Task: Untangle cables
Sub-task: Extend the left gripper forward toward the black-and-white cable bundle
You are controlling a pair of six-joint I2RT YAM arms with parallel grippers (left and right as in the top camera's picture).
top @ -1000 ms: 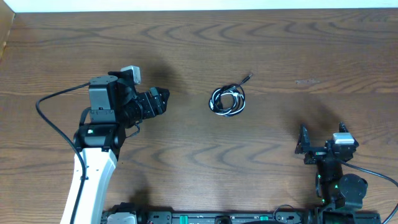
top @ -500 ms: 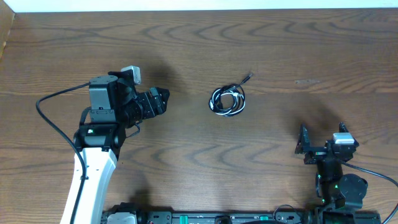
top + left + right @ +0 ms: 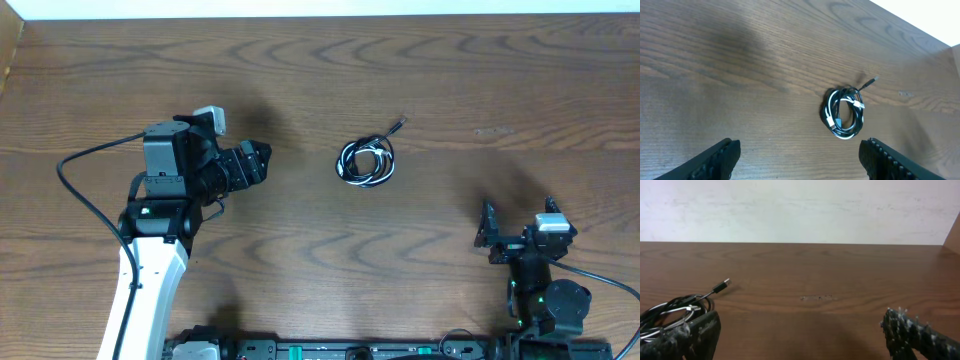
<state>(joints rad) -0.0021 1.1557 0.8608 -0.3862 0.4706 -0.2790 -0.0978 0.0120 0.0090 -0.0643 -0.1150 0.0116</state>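
The dark wood-grain table (image 3: 450, 80) carries only the cables (image 3: 366, 161), black and white coiled together, around its middle.

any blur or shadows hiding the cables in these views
Overhead: even light, cables small but sharp. Left wrist: sharp, a soft shadow darkens the table upper left, away from them. Right wrist: near fingers blurred, one overlapping the cables.

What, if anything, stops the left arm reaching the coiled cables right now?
Probably nothing, so yes: the left gripper is open and faces the cables, with only bare table between them.
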